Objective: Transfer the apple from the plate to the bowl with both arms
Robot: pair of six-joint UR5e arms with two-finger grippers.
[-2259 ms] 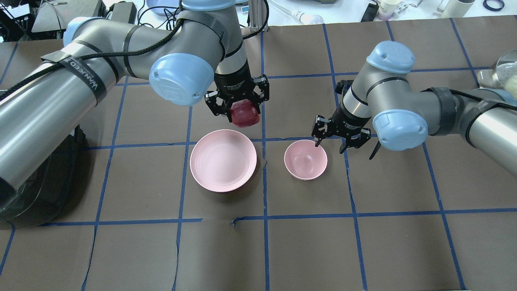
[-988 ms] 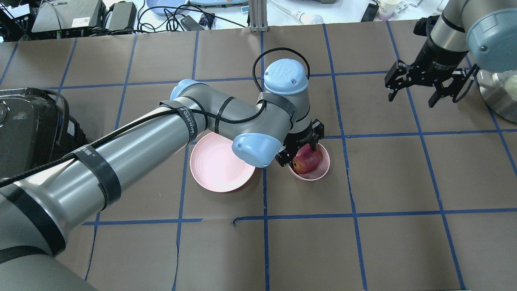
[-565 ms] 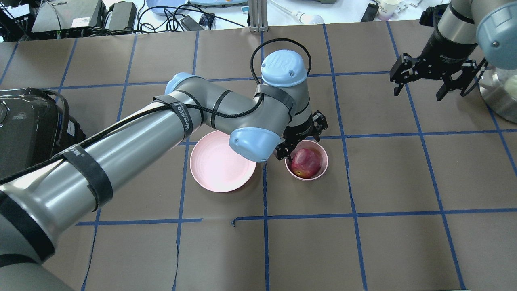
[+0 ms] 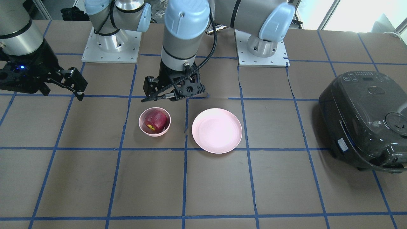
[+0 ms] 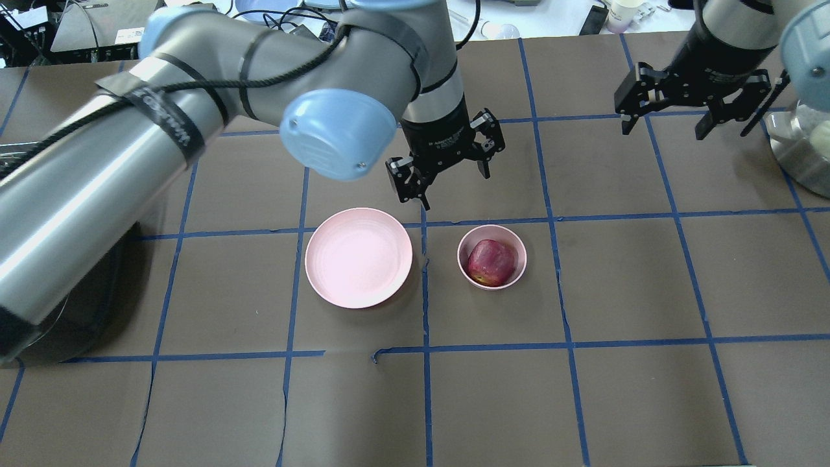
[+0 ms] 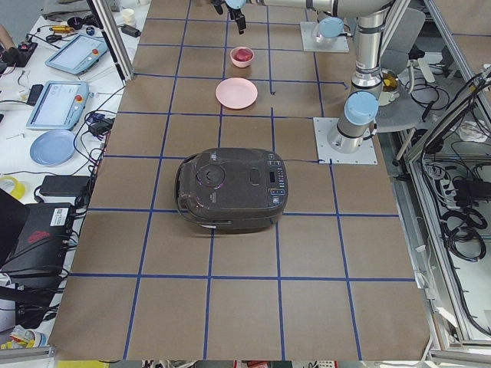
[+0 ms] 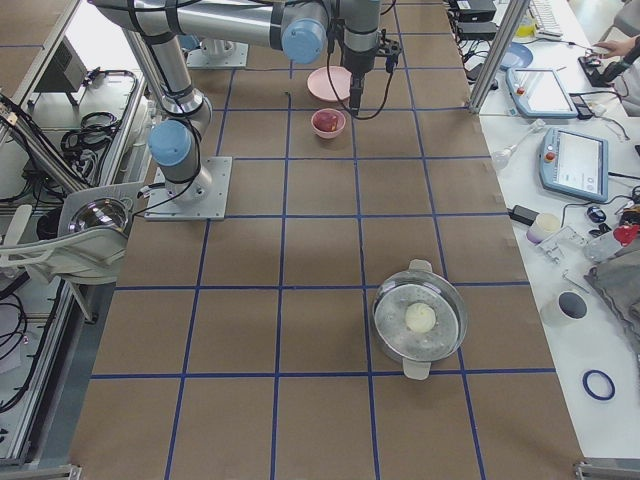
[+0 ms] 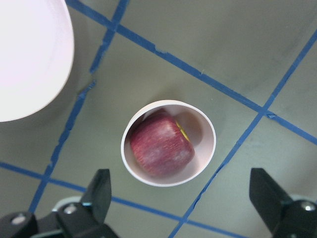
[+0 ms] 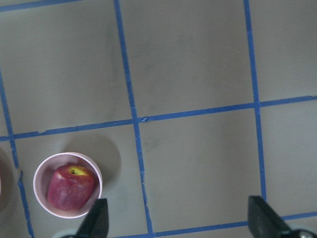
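Observation:
The dark red apple (image 5: 491, 261) with a yellow patch lies inside the small salmon-pink bowl (image 5: 468, 241); it also shows in the front view (image 4: 155, 121) and both wrist views (image 8: 161, 145) (image 9: 69, 187). The wide pale pink plate (image 5: 358, 257) sits empty to the bowl's left. My left gripper (image 5: 447, 170) hangs open and empty above the table, just behind the bowl and plate. My right gripper (image 5: 686, 97) is open and empty, raised far to the right and back.
A black rice cooker (image 4: 365, 117) stands at the table's left end. A steel pot with a pale ball inside (image 7: 420, 318) stands at the right end. Blue tape lines grid the brown table (image 5: 493, 389).
My left gripper let go of the apple in the bowl, then rose and drew back behind it. My right gripper moved away to the far right and stays there.

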